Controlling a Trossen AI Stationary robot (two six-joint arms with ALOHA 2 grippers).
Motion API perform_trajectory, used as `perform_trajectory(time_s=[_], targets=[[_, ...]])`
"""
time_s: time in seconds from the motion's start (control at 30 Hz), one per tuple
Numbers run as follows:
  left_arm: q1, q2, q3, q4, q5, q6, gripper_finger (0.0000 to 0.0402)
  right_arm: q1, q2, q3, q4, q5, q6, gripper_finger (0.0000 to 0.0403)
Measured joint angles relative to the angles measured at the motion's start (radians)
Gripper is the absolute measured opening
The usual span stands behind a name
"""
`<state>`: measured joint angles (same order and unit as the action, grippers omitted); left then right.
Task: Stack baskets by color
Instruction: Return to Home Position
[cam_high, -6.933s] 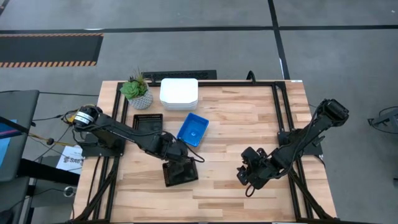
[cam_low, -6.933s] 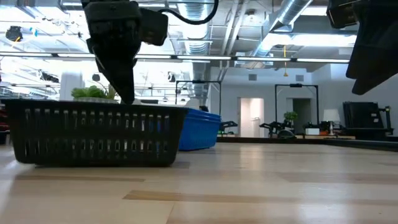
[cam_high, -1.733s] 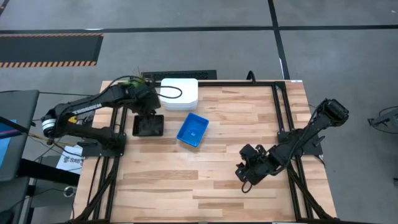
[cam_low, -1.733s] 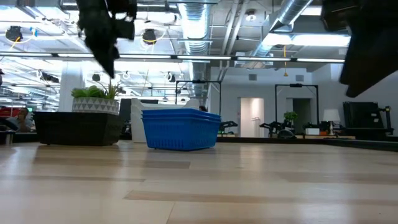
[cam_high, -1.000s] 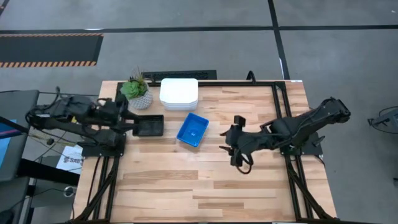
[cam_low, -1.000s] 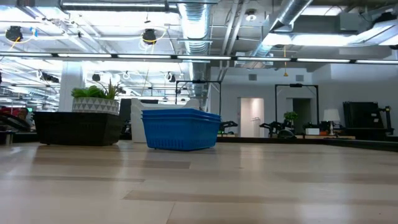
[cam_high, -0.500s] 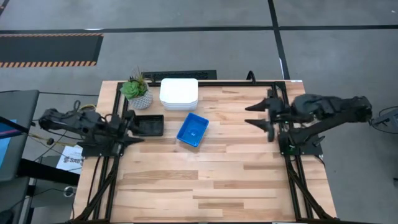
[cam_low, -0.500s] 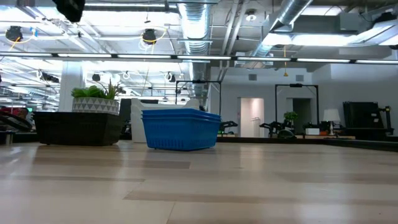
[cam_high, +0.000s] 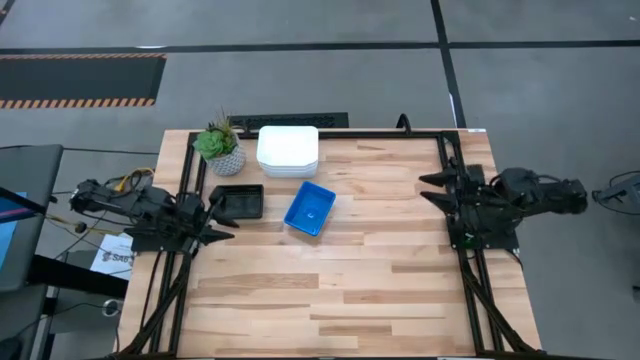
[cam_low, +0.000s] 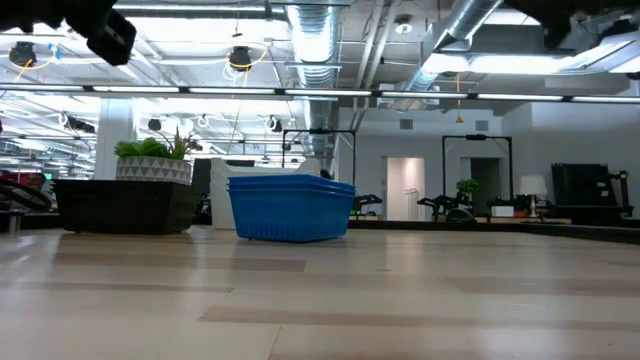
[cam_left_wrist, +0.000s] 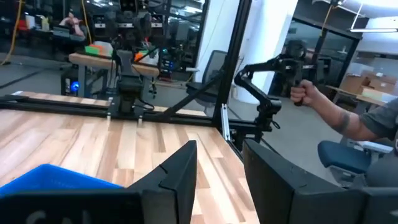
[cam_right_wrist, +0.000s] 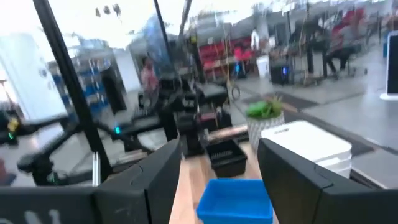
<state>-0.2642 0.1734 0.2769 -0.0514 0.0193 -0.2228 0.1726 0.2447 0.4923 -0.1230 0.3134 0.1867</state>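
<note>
Three piles stand on the wooden table. The white baskets (cam_high: 288, 150) are stacked at the far edge. The black baskets (cam_high: 238, 200) rest on the tabletop in front of them, at the left. The blue baskets (cam_high: 310, 208) stand beside the black ones, turned askew. My left gripper (cam_high: 225, 217) hovers open at the table's left edge, just near of the black baskets, pointing level across the table. My right gripper (cam_high: 428, 188) hovers open at the right side, pointing level toward the piles. Neither has anything between its fingers.
A small green potted plant (cam_high: 220, 145) stands at the far left corner beside the white baskets. Black frame rails (cam_high: 452, 160) run along the table's sides and far edge. A person's arm (cam_left_wrist: 336, 115) shows beyond the table's right side. Bare wood (cam_high: 330, 290) fills the near half.
My right gripper has drawn back from the table's middle toward the right edge and now points level. My left gripper has risen and moved back to the left edge. One black basket has moved onto the other black one; the other baskets have kept still.
</note>
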Motion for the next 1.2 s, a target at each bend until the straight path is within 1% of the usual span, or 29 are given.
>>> perform_trajectory(time_s=[0.07, 0.2, 0.3, 0.33, 0.43, 0.53, 0.63, 0.73, 0.8, 0.9, 1.07, 1.2], targets=[[0.0, -0.026, -0.026, 0.018, -0.001, -0.001, 0.0116, -0.006, -0.093, -0.058, 0.002, -0.01, 0.003, 0.0239], [0.0, -0.097, -0.091, 0.068, 0.0, -0.007, 0.0116, -0.002, -0.243, -0.191, 0.028, -0.072, 0.014, 0.0239], [0.0, -0.156, -0.136, 0.062, -0.003, -0.009, 0.0116, -0.005, -0.241, -0.289, 0.076, -0.071, 0.031, 0.0239], [0.0, -0.172, -0.15, 0.064, -0.003, -0.01, 0.0116, -0.006, -0.236, -0.311, 0.117, -0.069, 0.035, 0.0239], [0.0, -0.171, -0.185, 0.075, 0.0, -0.011, 0.0116, -0.013, -0.214, -0.4, 0.258, -0.081, 0.074, 0.0239], [0.0, -0.161, -0.229, 0.093, -0.023, -0.029, 0.0116, -0.013, -0.219, -0.484, 0.38, -0.126, 0.072, 0.0239], [0.0, -0.171, -0.266, 0.102, -0.027, -0.072, 0.0116, -0.015, -0.219, -0.483, 0.363, -0.131, 0.098, 0.0239], [0.0, -0.167, -0.266, 0.087, -0.003, -0.072, 0.0116, -0.029, -0.226, -0.484, 0.378, -0.128, 0.043, 0.0239], [0.0, -0.17, -0.266, 0.089, 0.024, -0.055, 0.0116, -0.04, -0.235, -0.484, 0.368, -0.135, 0.0, 0.0239], [0.0, -0.171, -0.266, 0.095, 0.035, -0.03, 0.0116, -0.052, -0.241, -0.484, 0.319, -0.157, -0.039, 0.0239], [0.0, -0.168, -0.266, 0.106, 0.121, 0.048, 0.0116, -0.065, -0.24, -0.484, 0.192, -0.159, -0.045, 0.0239], [0.0, -0.167, -0.267, 0.109, 0.159, 0.072, 0.0116, -0.087, -0.23, -0.485, 0.178, -0.153, -0.027, 0.0239]])
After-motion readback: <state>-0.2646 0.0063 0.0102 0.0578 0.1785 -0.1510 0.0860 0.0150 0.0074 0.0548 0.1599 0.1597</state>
